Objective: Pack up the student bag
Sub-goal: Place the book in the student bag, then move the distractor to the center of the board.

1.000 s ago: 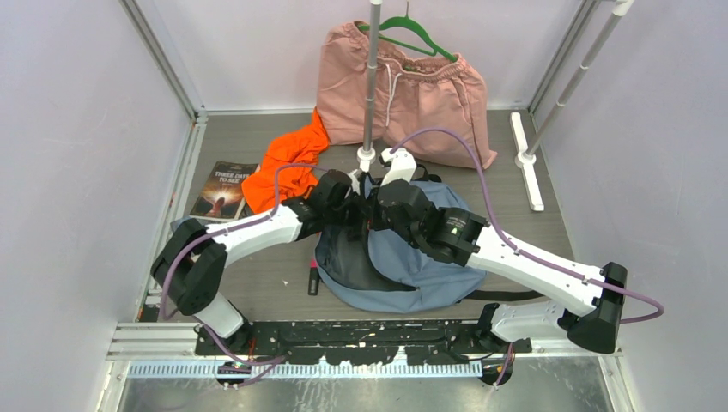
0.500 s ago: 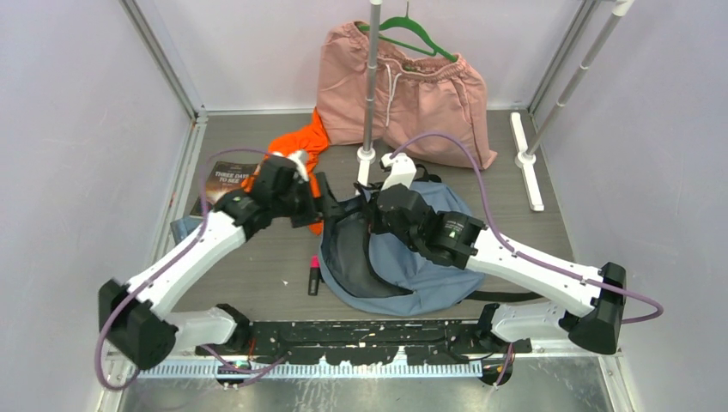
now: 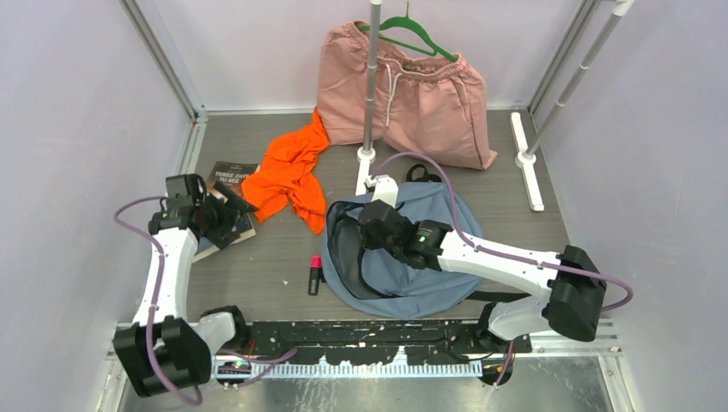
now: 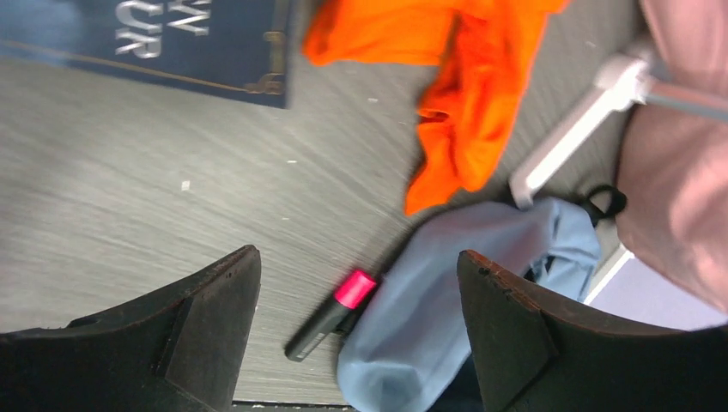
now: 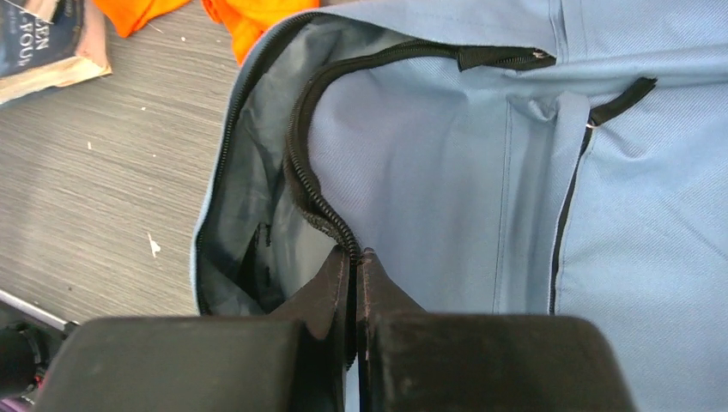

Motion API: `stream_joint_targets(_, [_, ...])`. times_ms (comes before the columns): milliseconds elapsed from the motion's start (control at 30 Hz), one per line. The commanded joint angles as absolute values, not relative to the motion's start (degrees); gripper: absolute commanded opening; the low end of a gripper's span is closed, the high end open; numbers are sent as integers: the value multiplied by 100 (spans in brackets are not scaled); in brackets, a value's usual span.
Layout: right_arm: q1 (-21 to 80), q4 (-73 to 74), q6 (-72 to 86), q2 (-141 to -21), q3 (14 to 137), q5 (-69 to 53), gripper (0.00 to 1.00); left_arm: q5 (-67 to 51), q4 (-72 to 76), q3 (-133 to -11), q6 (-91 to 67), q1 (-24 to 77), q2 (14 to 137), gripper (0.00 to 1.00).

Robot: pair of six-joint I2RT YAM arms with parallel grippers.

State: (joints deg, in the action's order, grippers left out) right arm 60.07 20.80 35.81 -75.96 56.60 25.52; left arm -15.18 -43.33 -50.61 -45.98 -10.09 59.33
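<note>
From above, my left arm has swung away from the student bag point(image 3: 429, 279) in the last second and now hangs over the book point(image 3: 225, 178), while the right gripper point(image 3: 367, 227) stays at the bag's mouth, mid-table. The left wrist view shows the left gripper point(image 4: 356, 262) spread wide and empty, with a pink-capped marker point(image 4: 330, 313) below it. The right wrist view shows the jaws pinched on the bag's zipper edge point(image 5: 318, 206), propping the opening. I judge that fetching an item comes next.

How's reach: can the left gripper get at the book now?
Likely yes: the left gripper is open, right at the near corner of the book, with nothing between them.
</note>
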Motion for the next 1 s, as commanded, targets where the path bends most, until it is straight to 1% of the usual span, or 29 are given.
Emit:
stream_joint_targets(0, [5897, 1821, 3705, -7698, 5426, 2625, 1, -1813, -4383, -4799, -4471, -1666, 6158, 85])
stream_joint_targets(33, [5866, 1716, 3727, -7691, 5323, 2593, 2, -1709, -4369, -4784, -4458, -1751, 6187, 86])
stream_joint_targets(67, [5808, 1656, 3748, -7695, 5238, 2508, 7, -1566, -4330, -4769, -4475, -1826, 6214, 86])
stream_joint_targets(100, [5743, 1633, 3774, -7710, 5184, 2406, 16, -1460, -4238, -4741, -4500, -1885, 6247, 86])
stream_joint_targets(133, [5673, 1636, 3782, -7720, 5163, 2296, 26, -1368, -4132, -4711, -4512, -1946, 6303, 86])
stream_joint_targets(167, [5627, 1640, 3761, -7721, 5160, 2208, 40, -1253, -4074, -4708, -4519, -1980, 6373, 87])
stream_joint_targets(233, [5592, 1661, 3651, -7655, 5216, 2115, 59, -1082, -4073, -4794, -4503, -2068, 6568, 87])
stream_joint_targets(300, [5591, 1689, 3484, -7516, 5350, 2036, 71, -962, -4072, -4955, -4460, -2128, 6797, 87])
stream_joint_targets(367, [5590, 1738, 3304, -7414, 5582, 1986, 79, -684, -4024, -5084, -4471, -2150, 6945, 87])
stream_joint_targets(467, [5590, 1774, 3159, -7335, 5847, 1930, 84, -578, -3914, -5304, -4479, -2268, 7215, 88])
stream_joint_targets(567, [5591, 1741, 3095, -7285, 6013, 1901, 85, -1036, -3515, -5698, -3934, -2323, 7639, 87])
stream_joint_targets(667, [5592, 1633, 3107, -7235, 5995, 1859, 91, -727, -3852, -6451, -3482, -2330, 8245, 88])
stream_joint_targets(733, [5595, 1626, 3138, -7239, 5973, 1815, 91, -479, -3897, -6794, -3611, -2333, 8589, 88])
stream_joint_targets(800, [5585, 1630, 3215, -7249, 5933, 1805, 92, -576, -3640, -6921, -4012, -2325, 8833, 87])
stream_joint_targets(867, [5590, 1713, 3326, -7242, 5924, 1865, 92, -370, -3508, -7081, -4309, -2314, 9145, 87])
stream_joint_targets(967, [5592, 1872, 3533, -7020, 5790, 2126, 92, -44, -3393, -7600, -4073, -2312, 9786, 86])
